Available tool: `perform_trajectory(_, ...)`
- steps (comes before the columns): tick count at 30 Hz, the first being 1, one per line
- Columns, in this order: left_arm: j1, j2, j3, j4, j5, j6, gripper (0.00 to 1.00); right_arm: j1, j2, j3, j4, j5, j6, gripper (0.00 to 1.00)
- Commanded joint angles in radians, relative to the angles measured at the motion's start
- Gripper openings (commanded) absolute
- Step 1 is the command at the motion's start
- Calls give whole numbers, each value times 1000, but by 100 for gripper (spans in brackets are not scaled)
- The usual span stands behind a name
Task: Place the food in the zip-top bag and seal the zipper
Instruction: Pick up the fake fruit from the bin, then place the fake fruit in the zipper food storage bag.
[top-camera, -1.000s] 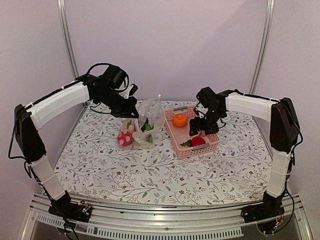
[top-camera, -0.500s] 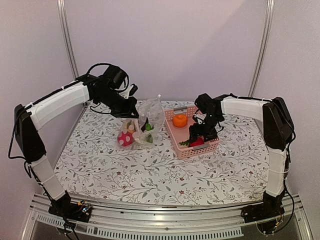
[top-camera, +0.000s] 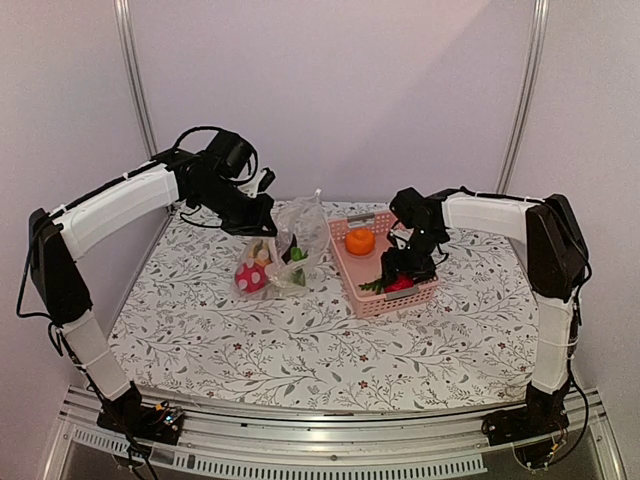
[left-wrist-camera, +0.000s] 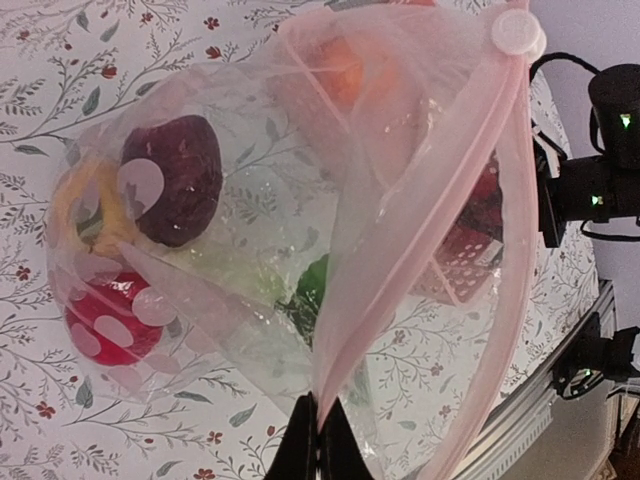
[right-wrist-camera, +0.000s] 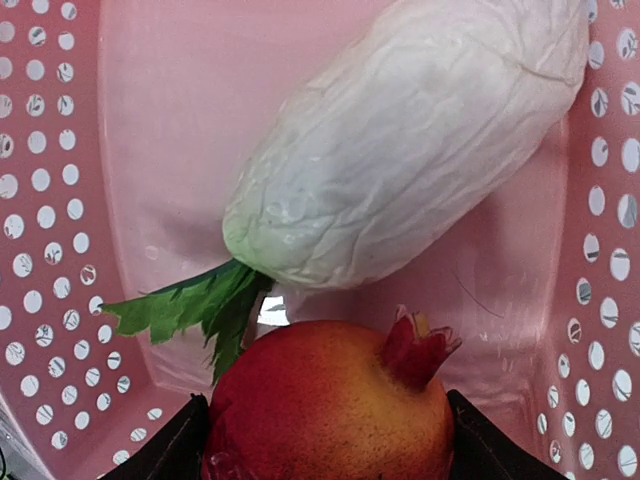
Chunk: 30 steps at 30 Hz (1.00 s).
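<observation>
Right wrist view: right gripper (right-wrist-camera: 328, 442), jaws spread, straddles red-yellow toy pomegranate (right-wrist-camera: 325, 395) in pink lattice basket (right-wrist-camera: 55, 200); left wrist view: left gripper (left-wrist-camera: 312, 445) pinches clear plastic bag (left-wrist-camera: 265, 225) open for loading.

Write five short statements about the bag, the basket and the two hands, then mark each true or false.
1. The left hand pinches the edge of the bag. True.
2. The orange lies inside the bag. False: it sits in the basket.
3. The right hand straddles the pomegranate, one finger on each side. True.
4. The radish is already in the bag. False: it lies in the basket, next to the pomegranate.
5. A purple fruit is inside the bag. True.
</observation>
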Motion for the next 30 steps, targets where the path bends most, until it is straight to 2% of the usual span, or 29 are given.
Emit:
perform_trajectory(1,3,1,-2,-11,-12,12,0,-4,-92,37,-64,29,2,66)
perform_trajectory(8,8,13,15,-11,-10,19,0,0,-115,186,-100,8,-2,63)
perform_trajectory(15,10,22,29,-14,-3,21,0,56,-154,357,11,-77,-5,57)
perform_trajectory(25,10,19,36,-19,-2,21,0,149,-189,388,245,-188,33,51)
perform_trajectory(30,9,15,40,-21,-5,21,0,199,-156,405,292,-231,31,50)
